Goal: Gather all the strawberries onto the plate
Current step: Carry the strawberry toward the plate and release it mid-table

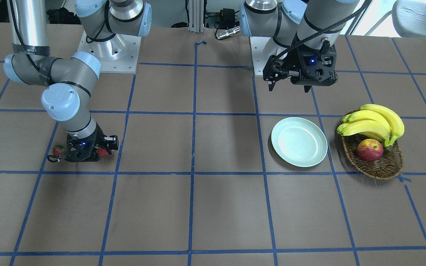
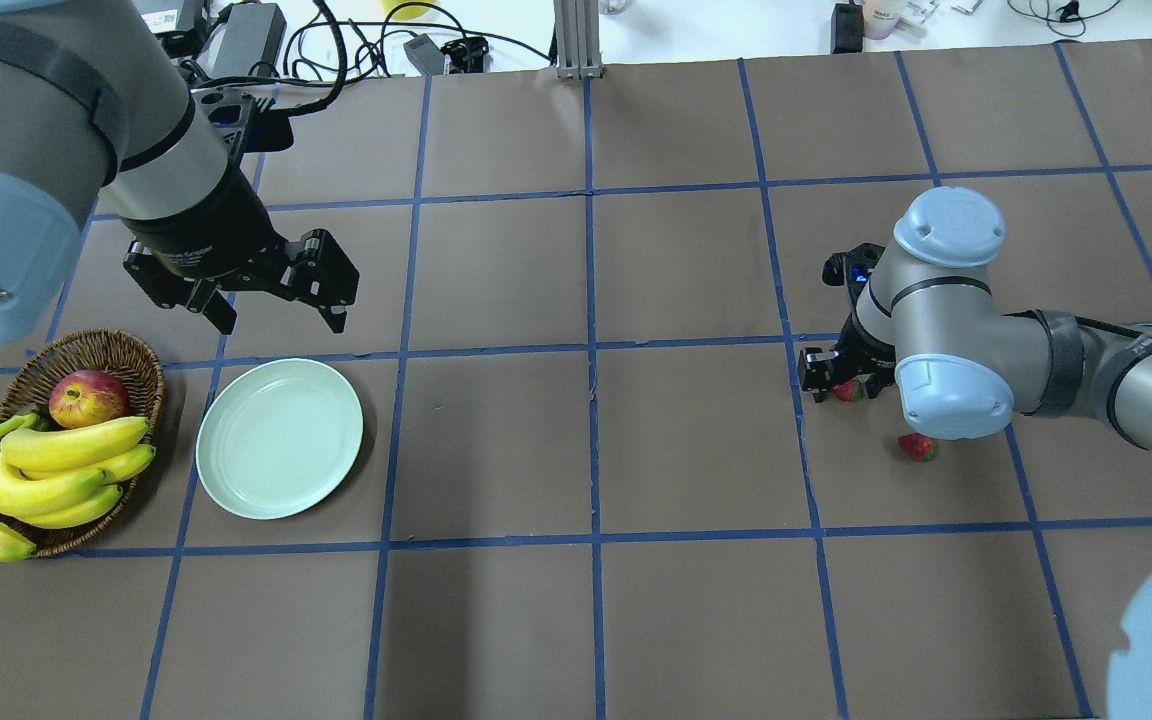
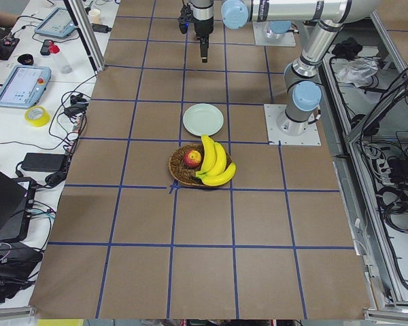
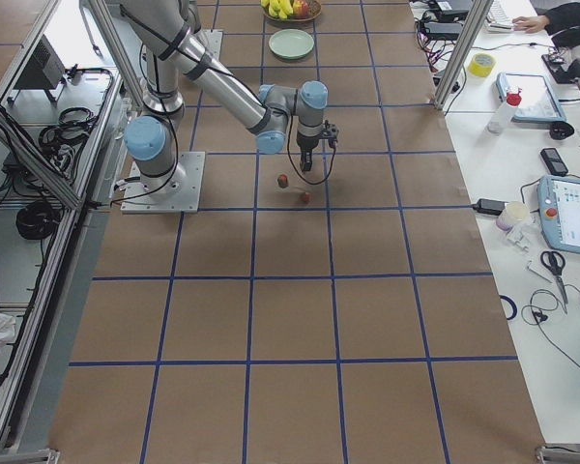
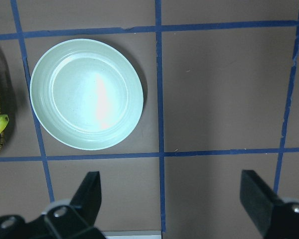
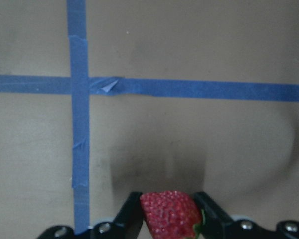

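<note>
The brown table [image 2: 586, 600], divided into squares by blue tape lines, carries everything. The left arm [image 2: 136, 150] is raised over the left part of the table. Its left gripper [image 2: 281, 320] hangs above the surface near the plate, with the 2 fingers spread wide and nothing between them. The right arm [image 2: 986, 360] bends down to the table on the right side, well apart from the plate. The wicker basket [image 2: 106, 350] stands just beside the plate and holds a bunch of bananas [image 2: 56, 465] and 1 apple [image 2: 88, 397]. The plate [image 2: 279, 440], round and pale mint-green, lies flat on the table, to the right of the basket in the overhead view. The right gripper [image 6: 168, 205] is low over the table, and its 2 fingers are closing around 1 strawberry [image 6: 170, 220]. Whether this fruit touches the table, I cannot tell. A second strawberry [image 2: 918, 447] lies on the table just beside the wrist of the right arm, apart from the fingers.
</note>
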Robot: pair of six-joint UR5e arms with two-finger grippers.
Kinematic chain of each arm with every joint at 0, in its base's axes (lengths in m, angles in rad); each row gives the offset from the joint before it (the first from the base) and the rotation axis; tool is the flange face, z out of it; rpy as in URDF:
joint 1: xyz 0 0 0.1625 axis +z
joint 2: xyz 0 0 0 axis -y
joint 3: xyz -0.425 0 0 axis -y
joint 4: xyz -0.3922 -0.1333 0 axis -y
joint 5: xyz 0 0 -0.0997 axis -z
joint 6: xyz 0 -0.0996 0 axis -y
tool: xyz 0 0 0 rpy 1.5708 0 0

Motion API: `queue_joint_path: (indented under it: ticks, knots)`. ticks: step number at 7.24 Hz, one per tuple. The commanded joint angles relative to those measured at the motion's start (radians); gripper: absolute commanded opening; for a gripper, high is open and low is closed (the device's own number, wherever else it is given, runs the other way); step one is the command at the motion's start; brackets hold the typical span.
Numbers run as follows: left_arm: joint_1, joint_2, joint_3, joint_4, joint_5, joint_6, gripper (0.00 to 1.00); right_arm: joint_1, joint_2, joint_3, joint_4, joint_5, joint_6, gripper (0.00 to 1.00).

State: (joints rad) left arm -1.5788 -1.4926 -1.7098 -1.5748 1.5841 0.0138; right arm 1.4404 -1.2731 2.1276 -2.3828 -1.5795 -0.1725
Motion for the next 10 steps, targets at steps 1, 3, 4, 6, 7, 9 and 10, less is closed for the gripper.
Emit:
queue_joint_path:
  ticks: [1, 3, 4, 6, 7, 9, 10]
  knots:
    - [-0.001, 0.0, -0.001, -0.001, 0.001, 0.0, 1.0, 0.002, -0.003, -0.012, 0.005, 0.0, 0.004, 0.16]
    - [-0.001, 0.0, -0.001, -0.001, 0.001, 0.0, 1.0, 0.052, -0.009, -0.05, 0.014, 0.009, 0.04, 0.16]
    - [-0.001, 0.0, -0.001, -0.001, 0.001, 0.0, 1.0, 0.087, -0.008, -0.058, 0.014, 0.01, 0.073, 0.16]
    - [-0.001, 0.0, -0.002, -0.002, 0.002, 0.0, 1.0, 0.17, -0.011, -0.06, 0.01, 0.041, 0.196, 0.16]
    - [-0.001, 0.0, -0.002, -0.002, 0.002, 0.0, 1.0, 0.254, 0.0, -0.086, 0.005, 0.07, 0.355, 0.16]
    - [-0.001, 0.0, -0.002, -0.002, 0.002, 0.0, 1.0, 0.416, 0.091, -0.196, 0.011, 0.073, 0.576, 0.17]
    - [-0.001, 0.0, -0.002, -0.001, 0.001, 0.002, 1.0, 0.508, 0.144, -0.272, 0.013, 0.073, 0.716, 0.18]
